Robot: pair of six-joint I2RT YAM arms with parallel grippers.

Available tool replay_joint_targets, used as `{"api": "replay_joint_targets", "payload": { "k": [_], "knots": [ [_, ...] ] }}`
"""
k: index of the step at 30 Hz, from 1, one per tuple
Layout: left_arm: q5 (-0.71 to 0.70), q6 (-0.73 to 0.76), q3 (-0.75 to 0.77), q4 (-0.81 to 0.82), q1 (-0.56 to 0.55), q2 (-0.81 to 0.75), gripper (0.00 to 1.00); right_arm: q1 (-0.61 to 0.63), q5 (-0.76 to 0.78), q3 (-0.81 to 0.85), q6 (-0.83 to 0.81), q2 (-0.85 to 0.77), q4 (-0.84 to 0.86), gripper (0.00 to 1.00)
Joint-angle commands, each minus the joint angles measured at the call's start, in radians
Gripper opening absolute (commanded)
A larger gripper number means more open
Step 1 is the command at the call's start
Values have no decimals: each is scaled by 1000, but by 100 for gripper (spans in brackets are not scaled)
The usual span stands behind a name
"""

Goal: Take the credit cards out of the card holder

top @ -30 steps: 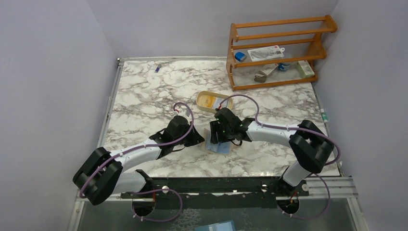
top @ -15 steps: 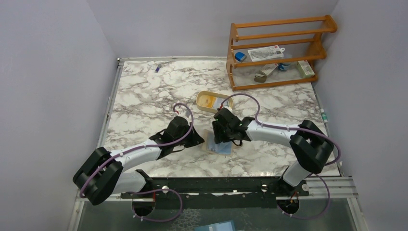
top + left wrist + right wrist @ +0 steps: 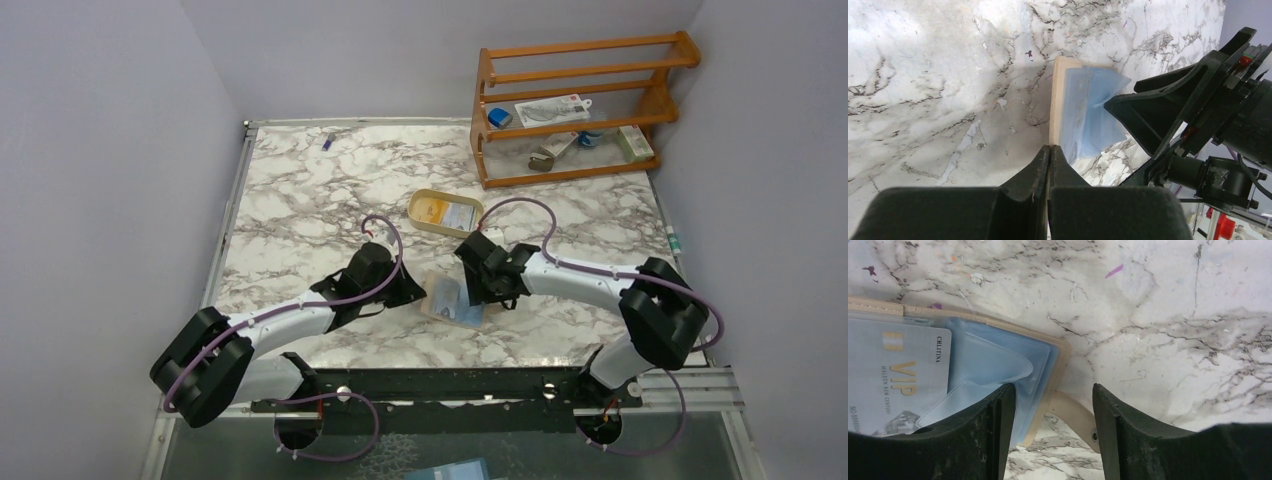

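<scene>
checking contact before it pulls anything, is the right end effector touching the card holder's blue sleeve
Touching: the left wrist view shows one finger of the right end effector pressed against the card holder's raised blue sleeve.

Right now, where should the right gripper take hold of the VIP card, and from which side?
Its long edge beside the curled blue sleeve, which looks uncovered. The VIP card lies flat in the card holder, so the open right gripper should probably come low from where the snap tab lies.
</scene>
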Motion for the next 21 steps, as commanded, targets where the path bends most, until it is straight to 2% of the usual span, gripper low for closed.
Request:
{"api": "replay_joint_targets", "payload": {
  "k": [1,6,12,17,21],
  "knots": [
    [-25,9,1,-13,1,-23,0,-4,64,-5,44,-41,-131,62],
    [-26,10,-2,-12,1,-15,0,-3,160,32,179,-78,-302,62],
    [-21,11,0,-7,1,-2,0,-4,252,81,298,-146,-418,62],
    [-24,13,-1,-15,1,-3,0,-3,306,100,324,-231,-433,62],
    [-24,11,-10,-10,1,0,0,-3,316,103,288,-328,-381,61]
  ]
}}
